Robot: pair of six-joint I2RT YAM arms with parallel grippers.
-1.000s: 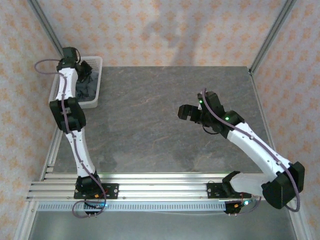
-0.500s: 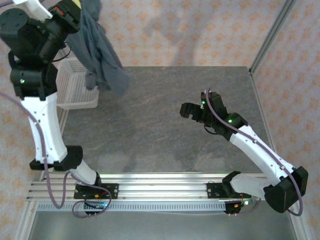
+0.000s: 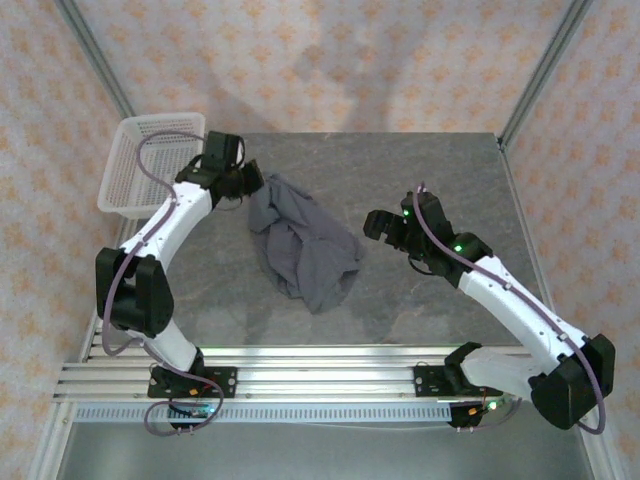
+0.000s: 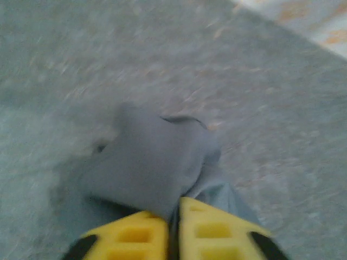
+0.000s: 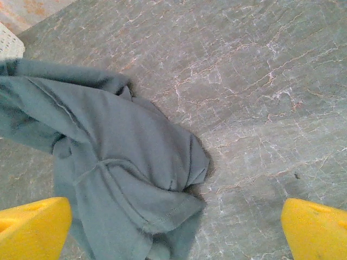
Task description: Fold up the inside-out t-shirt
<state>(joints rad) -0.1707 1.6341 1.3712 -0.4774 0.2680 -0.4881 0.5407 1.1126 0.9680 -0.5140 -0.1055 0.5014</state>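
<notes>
We see the inside-out t-shirt [image 3: 305, 250] lying crumpled on the grey table [image 3: 430, 165], left of the frame's centre in the top view. At its upper end the left gripper [image 3: 248, 185] has its yellow fingers [image 4: 130, 235] almost together, pinching a fold of cloth. The right gripper [image 3: 385, 225] hangs to the shirt's right, jaws spread wide and empty. The white basket [image 3: 118, 170] stands upper left
</notes>
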